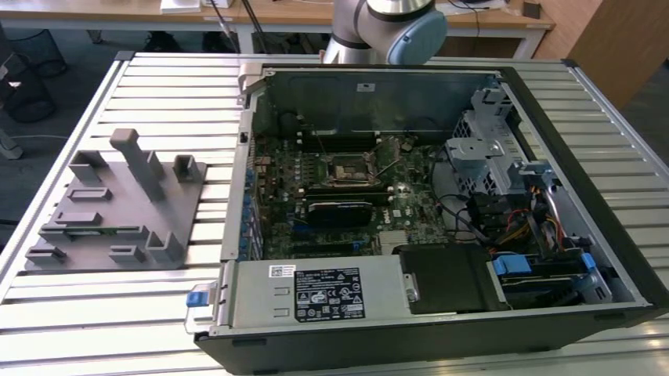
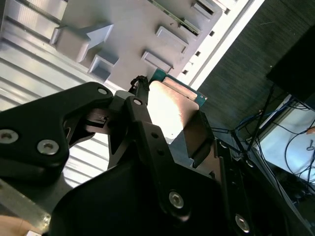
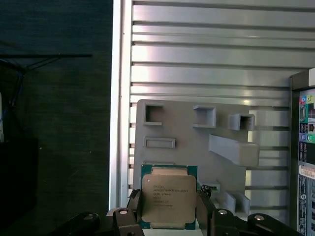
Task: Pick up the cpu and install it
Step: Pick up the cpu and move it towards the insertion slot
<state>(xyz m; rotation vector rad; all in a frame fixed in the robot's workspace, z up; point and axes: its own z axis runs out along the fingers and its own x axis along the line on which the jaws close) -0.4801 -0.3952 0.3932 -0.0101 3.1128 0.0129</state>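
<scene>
The cpu [image 3: 167, 196] is a flat square chip with a silvery-tan metal top and a green edge, and my gripper [image 3: 168, 212] is shut on it, one black finger [image 3: 135, 206] on each side. In the second wrist view the cpu [image 2: 170, 105] catches bright light between the fingers [image 2: 141, 115] of the gripper [image 2: 172, 123]. The chip hangs in the air well above the grey fixture tray [image 3: 197, 132]. In the exterior view the dark metal-framed socket [image 1: 340, 171] sits on the motherboard [image 1: 334, 196] inside the open computer case.
The grey fixture tray [image 1: 115, 204] with upright blocks lies on the slatted metal table [image 1: 157, 94] at the exterior view's left of the open case [image 1: 439, 329]. Cables, a drive cage [image 1: 486, 149] and a power supply [image 1: 324, 294] crowd the case. The arm [image 1: 381, 27] rises behind it.
</scene>
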